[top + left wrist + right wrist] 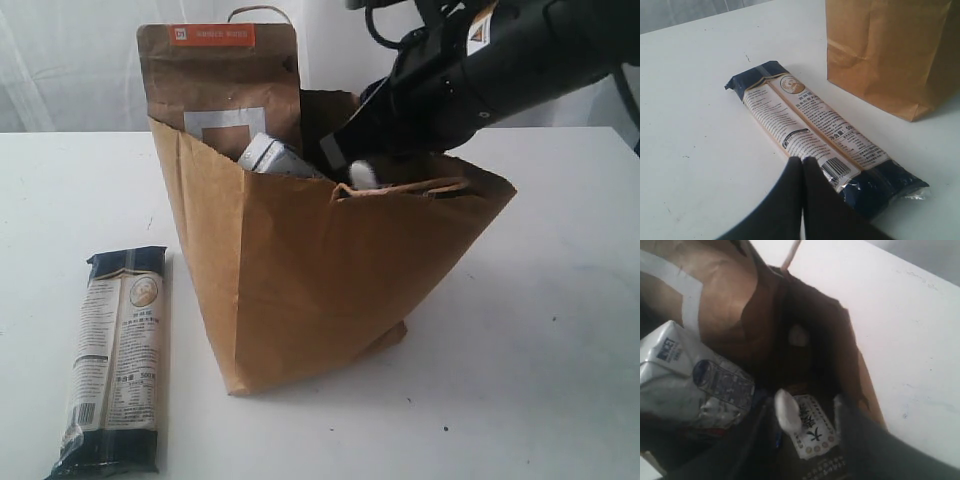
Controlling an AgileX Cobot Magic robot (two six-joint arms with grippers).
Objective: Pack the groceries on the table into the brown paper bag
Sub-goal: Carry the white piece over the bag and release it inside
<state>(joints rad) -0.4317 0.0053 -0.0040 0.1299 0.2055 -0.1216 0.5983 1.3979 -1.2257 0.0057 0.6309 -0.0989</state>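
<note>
Reaches steeply down into the brown paper bag (330, 290) with the right gripper (812, 409), jaws parted (nothing gripped). Hangs the left gripper (802, 162), clenched empty, over one end of the long dark-blue noodle packet (810, 130), flat toward the table's (540, 330) near-left corner, beside the bag.

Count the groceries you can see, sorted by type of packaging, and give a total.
Packets: 2 (noodle packet on the table, white-blue packet in the paper bag)
Pouches: 1 (brown windowed pouch standing in the bag)
Bottles: 1 (white-capped bottle, dim inside the bag)
Total: 4
</note>
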